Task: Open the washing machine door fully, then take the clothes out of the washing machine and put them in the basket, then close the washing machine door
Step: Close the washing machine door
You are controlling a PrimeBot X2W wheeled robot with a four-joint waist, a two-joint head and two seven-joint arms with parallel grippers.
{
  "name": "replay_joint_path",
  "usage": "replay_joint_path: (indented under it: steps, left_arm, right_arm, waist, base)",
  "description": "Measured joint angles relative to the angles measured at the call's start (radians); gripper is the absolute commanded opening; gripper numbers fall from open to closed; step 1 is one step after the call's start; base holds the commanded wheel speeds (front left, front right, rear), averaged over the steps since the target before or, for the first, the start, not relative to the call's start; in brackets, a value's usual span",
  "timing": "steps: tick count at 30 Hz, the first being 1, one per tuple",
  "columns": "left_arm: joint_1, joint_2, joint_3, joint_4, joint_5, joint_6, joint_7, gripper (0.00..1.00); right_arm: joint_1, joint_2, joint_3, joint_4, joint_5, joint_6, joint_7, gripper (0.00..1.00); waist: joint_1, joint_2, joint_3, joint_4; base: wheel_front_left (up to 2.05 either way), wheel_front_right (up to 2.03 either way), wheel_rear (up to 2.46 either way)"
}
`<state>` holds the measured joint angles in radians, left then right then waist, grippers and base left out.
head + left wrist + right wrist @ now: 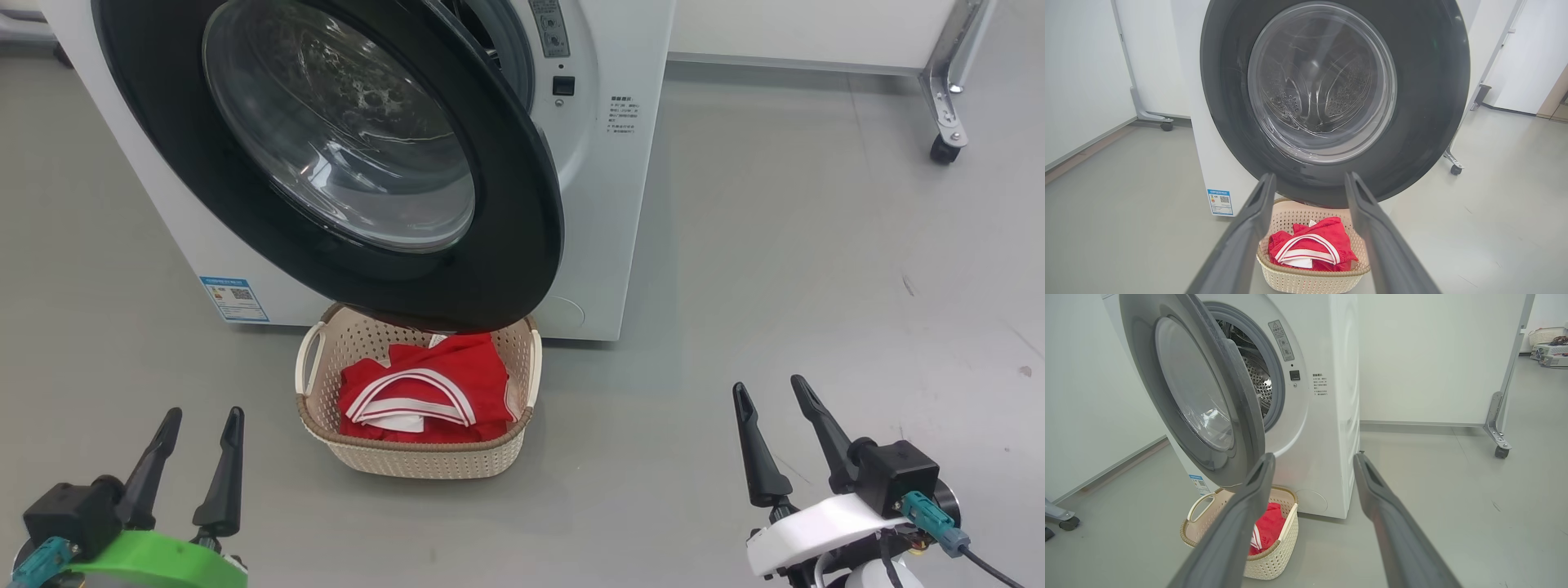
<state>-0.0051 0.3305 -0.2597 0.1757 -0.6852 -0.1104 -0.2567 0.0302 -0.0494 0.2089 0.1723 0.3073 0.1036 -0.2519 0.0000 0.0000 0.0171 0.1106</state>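
surface: grey floor [775,245] | on it: washing machine [612,204], basket [424,461] just before it, caster [944,149] well apart

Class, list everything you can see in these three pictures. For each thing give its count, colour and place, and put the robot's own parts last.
washing machine: one, white, on the floor behind the basket
washing machine door: one, black rim and clear glass, partly open above the basket
drum: one, perforated steel, behind the door
label: one, blue, low on the machine's front
basket: one, cream with brown rim, on the floor below the door
clothes: one bundle, red with white stripes, inside the basket
wheeled partitions: at least two, white, behind the machine on either side
floor: grey
left gripper: one, dark fingers, green mount, open, lower left
right gripper: one, dark fingers, white mount, open, lower right
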Motion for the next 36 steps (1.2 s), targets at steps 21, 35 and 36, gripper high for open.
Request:
replay_joint_path:
  steps: [21, 35, 36]
  left_arm:
    - [0.041, -0.101, 0.069, -0.019, 0.104, -0.006, 0.000, 1.00]
    - [0.048, -0.133, 0.101, -0.019, 0.140, -0.011, 0.000, 1.00]
    - [0.049, -0.135, 0.103, -0.019, 0.143, -0.011, 0.000, 1.00]
  right_arm:
    - [0.000, 0.000, -0.001, -0.001, -0.001, 0.001, 0.000, 1.00]
    - [0.000, 0.001, -0.003, -0.001, -0.002, 0.009, 0.000, 1.00]
    - [0.000, 0.001, -0.003, -0.001, -0.002, 0.009, 0.000, 1.00]
  waist:
    - [0.0000, 0.0000, 0.003, -0.003]
    - [0.0000, 0.0000, 0.001, -0.001]
    - [0.0000, 0.0000, 0.001, -0.002]
  base:
    - [0.00, 0.00, 0.00]
    - [0.00, 0.00, 0.00]
    - [0.00, 0.00, 0.00]
